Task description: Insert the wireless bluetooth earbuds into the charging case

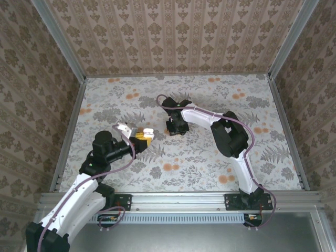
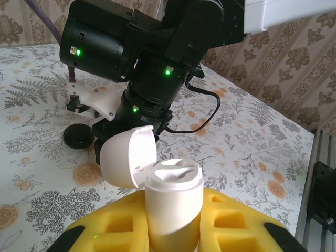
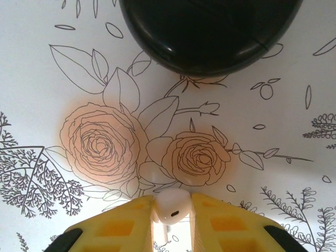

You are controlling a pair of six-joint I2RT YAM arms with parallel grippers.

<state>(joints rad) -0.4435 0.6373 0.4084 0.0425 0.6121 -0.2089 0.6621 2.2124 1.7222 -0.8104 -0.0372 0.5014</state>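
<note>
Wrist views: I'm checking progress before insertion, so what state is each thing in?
left end effector: shut on the charging case.
charging case: upright, lid flipped open.
right end effector: shut on the earbud.
earbud: white, pinched between the fingers, outside the case.
black puck: lying free on the table.

White parts, yellow fingers, flowered counter.
The charging case [image 2: 173, 202] and earbud [image 3: 170, 205] are white; the left gripper [image 2: 173, 236] and right gripper [image 3: 171, 231] have yellow fingers; the puck [image 3: 210, 31] is glossy black; the counter [image 1: 210, 157] shows grey ferns and orange roses.
</note>
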